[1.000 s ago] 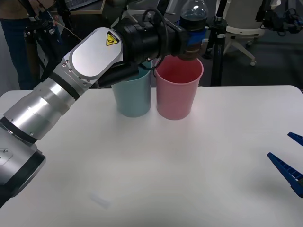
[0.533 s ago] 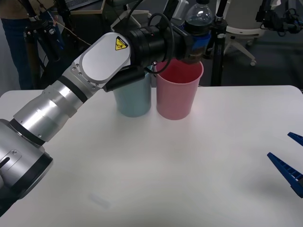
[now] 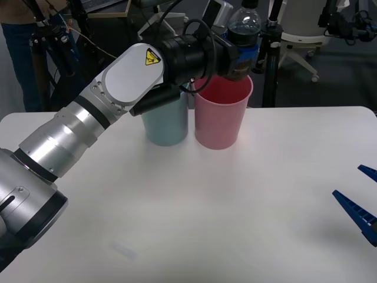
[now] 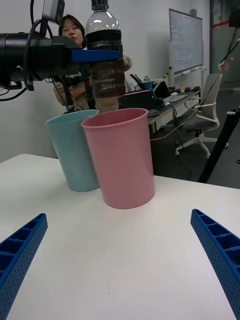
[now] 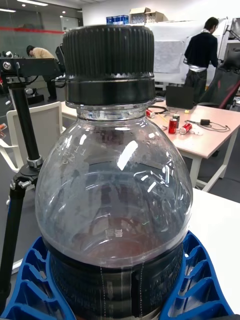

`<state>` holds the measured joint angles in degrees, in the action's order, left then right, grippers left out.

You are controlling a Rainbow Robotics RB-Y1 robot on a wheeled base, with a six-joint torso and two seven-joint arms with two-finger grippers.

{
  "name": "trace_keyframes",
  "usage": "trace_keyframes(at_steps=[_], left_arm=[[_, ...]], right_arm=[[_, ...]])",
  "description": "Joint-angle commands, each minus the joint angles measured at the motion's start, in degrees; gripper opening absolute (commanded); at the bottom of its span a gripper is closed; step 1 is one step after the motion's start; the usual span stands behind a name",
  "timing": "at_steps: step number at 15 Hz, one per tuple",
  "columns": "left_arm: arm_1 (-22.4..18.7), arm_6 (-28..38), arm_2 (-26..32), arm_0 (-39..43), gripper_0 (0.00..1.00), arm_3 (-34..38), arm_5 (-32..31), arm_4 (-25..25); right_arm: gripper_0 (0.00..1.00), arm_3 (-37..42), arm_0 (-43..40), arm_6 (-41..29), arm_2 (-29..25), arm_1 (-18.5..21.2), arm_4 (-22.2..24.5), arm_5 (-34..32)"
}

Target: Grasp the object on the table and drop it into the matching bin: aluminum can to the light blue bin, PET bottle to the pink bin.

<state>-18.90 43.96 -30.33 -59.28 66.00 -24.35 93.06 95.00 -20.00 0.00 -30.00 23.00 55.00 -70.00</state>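
While the left gripper (image 3: pixel 238 56) clamps the bottle (image 3: pixel 242 35) around its dark lower part, it holds it upright in the air, directly over the far rim of the pink bin (image 3: pixel 222 115). From the right wrist, the bottle (image 4: pixel 106 50) hangs clear above the pink bin (image 4: pixel 122 157), with open air between its base and the rolled rim. From the left wrist, the blue ribbed fingers (image 5: pixel 195 285) hug both sides of the bottle (image 5: pixel 115 190), the black cap (image 5: pixel 110 65) standing straight up.

Just beside the pink bin, on the arm's side of the gripper, stands the light blue bin (image 3: pixel 166 121); the two bins touch or nearly touch, and the left arm's dark wrist section reaches across above the blue one. Both bins sit near the far edge of the table (image 3: pixel 235 206), whose white top spreads wide and bare toward the robot below the gripper.

Beyond the gripper, past the table's far edge, stand black tripod legs and a white office chair. The right gripper (image 3: pixel 360 203) hovers well above the table near its right edge, well apart from the bins, its blue fingers (image 4: pixel 220 250) spread wide and holding nothing.
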Motion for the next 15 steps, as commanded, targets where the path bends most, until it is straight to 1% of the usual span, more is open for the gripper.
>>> trace_keyframes(at_steps=[1,2,3,4,5,6,15], left_arm=[[0.18,0.42,0.00,-0.04,0.13,0.01,0.36,0.01],[0.09,0.60,0.00,-0.13,0.13,0.01,0.53,0.01],[0.09,0.86,0.00,-0.13,0.17,0.01,0.89,0.01],[0.09,1.21,0.00,-0.13,0.46,0.01,1.50,0.01],[0.09,1.30,0.00,-0.31,0.85,0.01,1.85,0.01],[0.18,1.39,0.00,-0.39,1.00,0.01,2.03,0.01],[0.09,1.21,0.00,-0.75,1.00,0.01,2.20,-1.13]], right_arm=[[1.00,0.00,0.00,0.00,0.00,0.00,0.00,0.00],[1.00,0.00,0.00,0.00,0.00,0.00,0.00,0.00],[1.00,0.00,0.00,0.00,0.00,0.00,0.00,0.00],[1.00,0.00,0.00,0.00,0.00,0.00,0.00,0.00],[1.00,0.00,0.00,0.00,0.00,0.00,0.00,0.00],[1.00,0.00,0.00,0.00,0.00,0.00,0.00,0.00],[1.00,0.00,0.00,0.00,0.00,0.00,0.00,0.00]])
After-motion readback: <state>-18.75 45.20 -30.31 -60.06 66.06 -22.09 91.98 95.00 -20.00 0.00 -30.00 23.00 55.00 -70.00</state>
